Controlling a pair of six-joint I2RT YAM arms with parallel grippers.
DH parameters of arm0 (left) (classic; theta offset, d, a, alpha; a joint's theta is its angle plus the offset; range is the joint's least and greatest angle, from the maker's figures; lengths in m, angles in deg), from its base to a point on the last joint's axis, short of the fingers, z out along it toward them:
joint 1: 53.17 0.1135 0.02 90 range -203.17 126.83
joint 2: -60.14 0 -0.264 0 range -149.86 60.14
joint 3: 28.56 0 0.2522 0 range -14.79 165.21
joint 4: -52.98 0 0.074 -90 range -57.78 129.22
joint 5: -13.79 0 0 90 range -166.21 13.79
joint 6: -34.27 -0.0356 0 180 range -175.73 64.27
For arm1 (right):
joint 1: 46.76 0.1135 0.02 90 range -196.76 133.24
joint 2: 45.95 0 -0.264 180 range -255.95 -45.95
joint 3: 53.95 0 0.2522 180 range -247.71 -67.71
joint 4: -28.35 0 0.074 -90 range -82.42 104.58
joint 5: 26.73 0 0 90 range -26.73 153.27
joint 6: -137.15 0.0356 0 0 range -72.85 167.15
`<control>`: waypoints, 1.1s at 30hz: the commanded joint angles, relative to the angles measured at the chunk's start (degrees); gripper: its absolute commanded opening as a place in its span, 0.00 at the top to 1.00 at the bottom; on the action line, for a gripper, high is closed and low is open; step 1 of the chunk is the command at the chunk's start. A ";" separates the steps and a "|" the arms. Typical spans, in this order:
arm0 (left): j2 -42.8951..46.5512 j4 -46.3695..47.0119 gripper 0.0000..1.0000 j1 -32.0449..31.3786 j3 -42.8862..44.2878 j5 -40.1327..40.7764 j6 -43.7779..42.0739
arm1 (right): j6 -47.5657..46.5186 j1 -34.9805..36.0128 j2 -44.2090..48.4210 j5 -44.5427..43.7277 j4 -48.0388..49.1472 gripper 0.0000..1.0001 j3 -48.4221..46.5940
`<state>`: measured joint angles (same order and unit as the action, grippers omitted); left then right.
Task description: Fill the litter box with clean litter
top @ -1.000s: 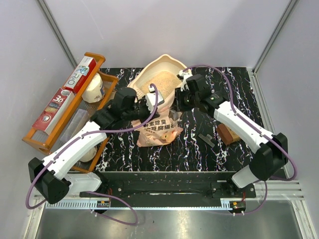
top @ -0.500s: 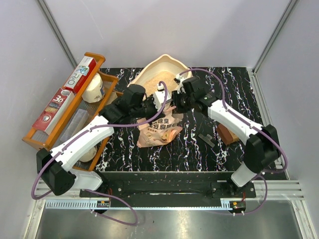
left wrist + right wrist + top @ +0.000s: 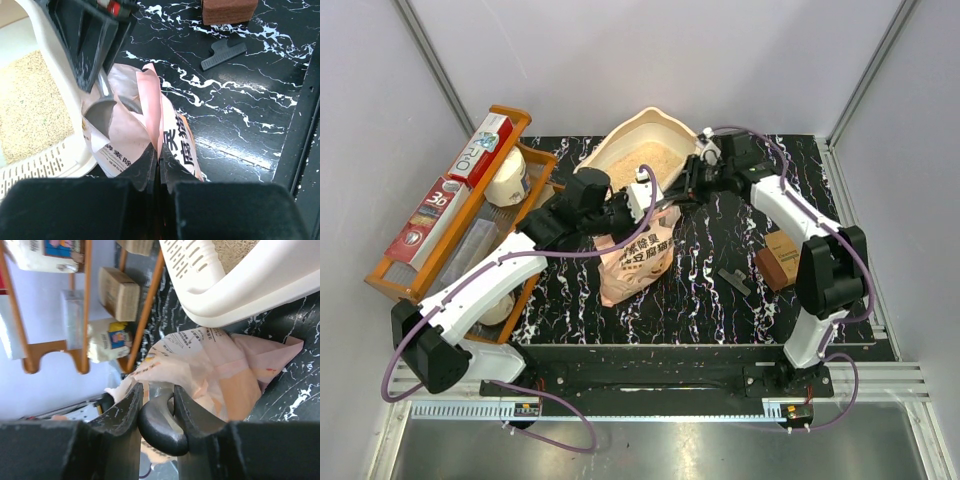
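- Pink bag (image 3: 638, 255): still held mouth up, just near of the litter box (image 3: 610, 140); left gripper (image 3: 159, 155) pinches its top edge.
- Right gripper (image 3: 157, 395): clamped on the grey scoop (image 3: 162, 432) at the bag mouth.
- Clean litter (image 3: 638, 160): partly covers the box floor; scooping probably follows.

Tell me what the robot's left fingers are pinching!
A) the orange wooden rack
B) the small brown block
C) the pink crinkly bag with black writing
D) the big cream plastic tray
C: in the left wrist view the left fingers are shut tight on the top edge of the pink crinkly bag with black writing.
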<state>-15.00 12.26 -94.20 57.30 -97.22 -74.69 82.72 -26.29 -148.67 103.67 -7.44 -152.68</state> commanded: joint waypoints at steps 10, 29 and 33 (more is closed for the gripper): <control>5.88 0.78 1.00 -1.06 4.89 -0.43 -13.90 | 10.49 -14.40 12.88 27.18 14.64 1.00 10.34; 10.35 -2.83 1.00 -1.06 3.85 0.62 -26.65 | 14.17 -22.23 16.67 34.74 24.48 1.00 24.50; 11.41 -3.01 1.00 -1.06 2.17 0.01 -27.27 | 26.00 -22.93 15.00 35.70 38.85 1.00 27.92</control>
<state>-9.10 2.95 -95.51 58.42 -96.90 -99.13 96.73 -48.19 -133.00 133.90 15.25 -127.04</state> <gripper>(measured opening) 0.037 0.322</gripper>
